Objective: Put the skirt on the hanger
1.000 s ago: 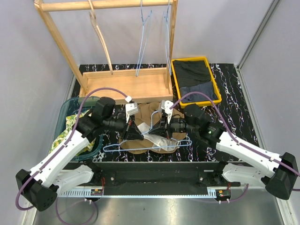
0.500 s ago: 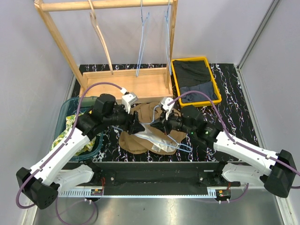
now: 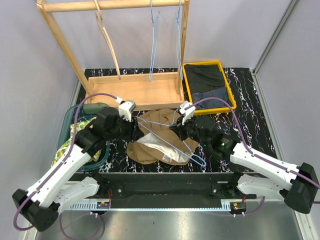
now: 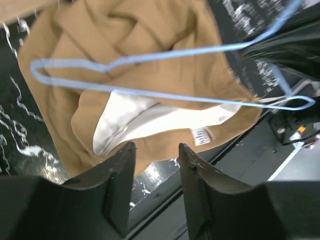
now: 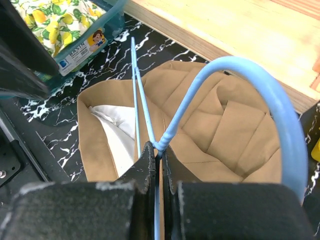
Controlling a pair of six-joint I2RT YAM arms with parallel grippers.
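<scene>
The soft skirt (image 4: 150, 75) at the table's near edge seems best taken at its waistband by the spread left gripper (image 4: 156, 150), while the right gripper (image 5: 158, 152) pinches the light hanger (image 5: 235, 63).

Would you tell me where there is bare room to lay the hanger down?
Bare tabletop lies right of the skirt, below the yellow tray. The rack's wooden base is also bare. It is crowded from the teal bin across the skirt.
</scene>
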